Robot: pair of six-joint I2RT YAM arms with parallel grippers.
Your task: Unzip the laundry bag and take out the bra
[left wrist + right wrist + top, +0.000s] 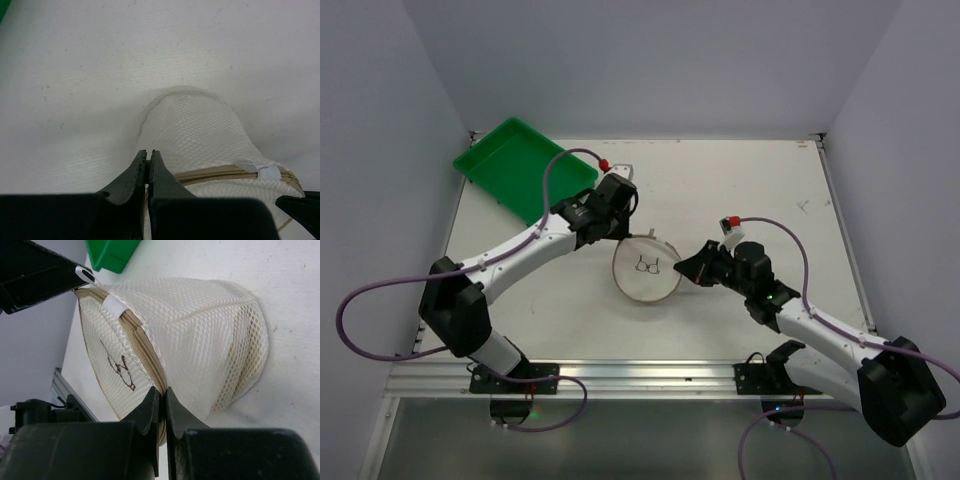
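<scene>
The laundry bag (646, 268) is a small cream mesh cylinder in the middle of the table, its round lid with the black bra drawing facing up. The zip (142, 347) round the rim looks closed. My left gripper (620, 236) is at the bag's far-left rim; in the left wrist view its jaws (148, 155) are shut, with a strip of the beige zip seam (220, 174) pinched between them. My right gripper (688, 268) is at the right rim, shut on the zip seam (163, 392). The bra is hidden inside the bag.
A green tray (520, 165) lies at the back left, close behind the left arm. A white fabric tab (115, 307) covers one spot on the zip. Walls close off the table at the back and on both sides.
</scene>
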